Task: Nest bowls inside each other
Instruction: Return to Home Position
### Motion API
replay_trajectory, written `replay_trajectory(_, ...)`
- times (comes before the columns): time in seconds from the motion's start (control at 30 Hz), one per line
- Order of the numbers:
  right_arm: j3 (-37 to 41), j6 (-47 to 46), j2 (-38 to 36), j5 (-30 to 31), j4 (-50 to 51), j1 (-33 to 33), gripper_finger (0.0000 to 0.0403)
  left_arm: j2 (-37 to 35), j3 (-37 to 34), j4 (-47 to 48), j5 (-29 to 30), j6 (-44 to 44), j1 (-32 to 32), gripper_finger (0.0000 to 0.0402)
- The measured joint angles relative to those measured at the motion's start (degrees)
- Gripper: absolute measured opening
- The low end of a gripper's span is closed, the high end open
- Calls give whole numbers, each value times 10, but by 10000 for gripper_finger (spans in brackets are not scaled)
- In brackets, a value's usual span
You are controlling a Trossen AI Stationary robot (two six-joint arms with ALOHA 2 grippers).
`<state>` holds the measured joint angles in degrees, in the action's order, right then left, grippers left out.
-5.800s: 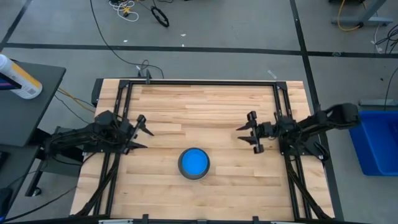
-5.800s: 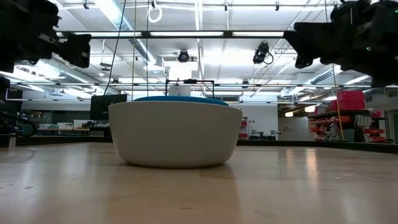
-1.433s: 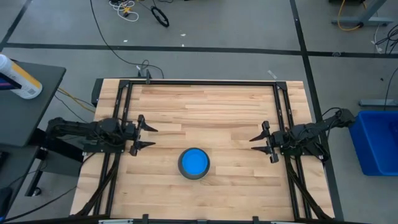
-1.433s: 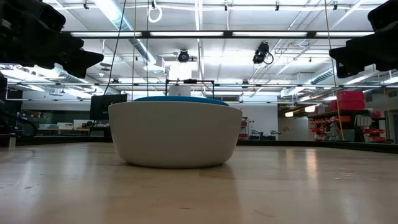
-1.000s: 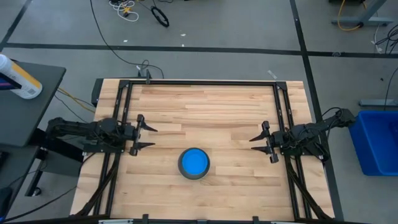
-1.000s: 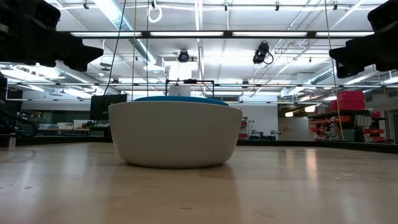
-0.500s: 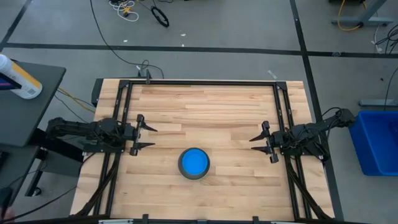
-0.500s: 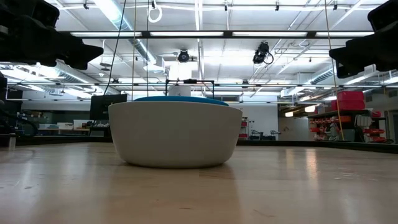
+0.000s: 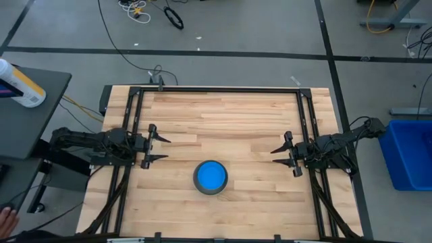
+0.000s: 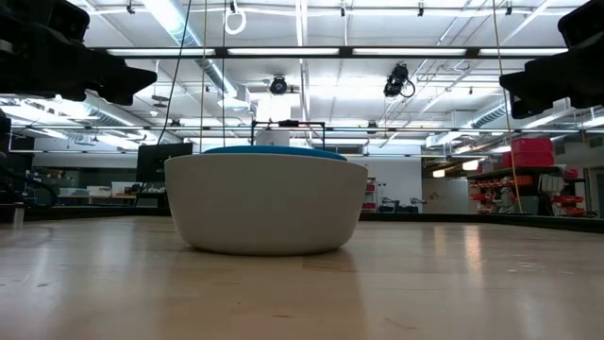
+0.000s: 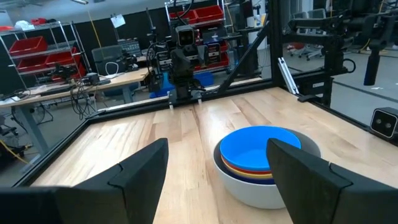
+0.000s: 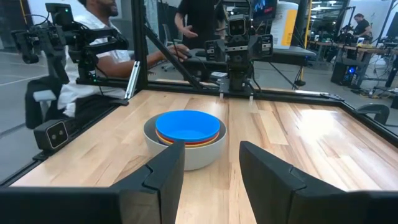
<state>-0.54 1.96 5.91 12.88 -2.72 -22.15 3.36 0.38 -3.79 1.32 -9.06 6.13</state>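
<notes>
The bowls stand as one nested stack (image 9: 210,177) near the table's front middle, resting on the wood by the grey bowl's base. The grey bowl (image 11: 267,186) is outermost; inside it show a dark blue rim, a yellow rim, a red rim and the light blue bowl (image 12: 186,125) on top. My left gripper (image 9: 156,148) stands open at the table's left side, well clear of the stack and above the wood. At the right side my right gripper (image 9: 282,153) is open too, nothing between its fingers.
A black metal frame (image 9: 216,89) runs along the table's far edge and down both sides. People are beyond the left side of the table (image 12: 99,25). A hand (image 9: 7,217) shows on the floor side at the near left. Bare wood lies all around the stack.
</notes>
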Motion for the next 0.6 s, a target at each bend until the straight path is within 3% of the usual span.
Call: replay_trajectory(0.6,0,0,0,0,0,0,167,0,0,0,0,0,0,277)
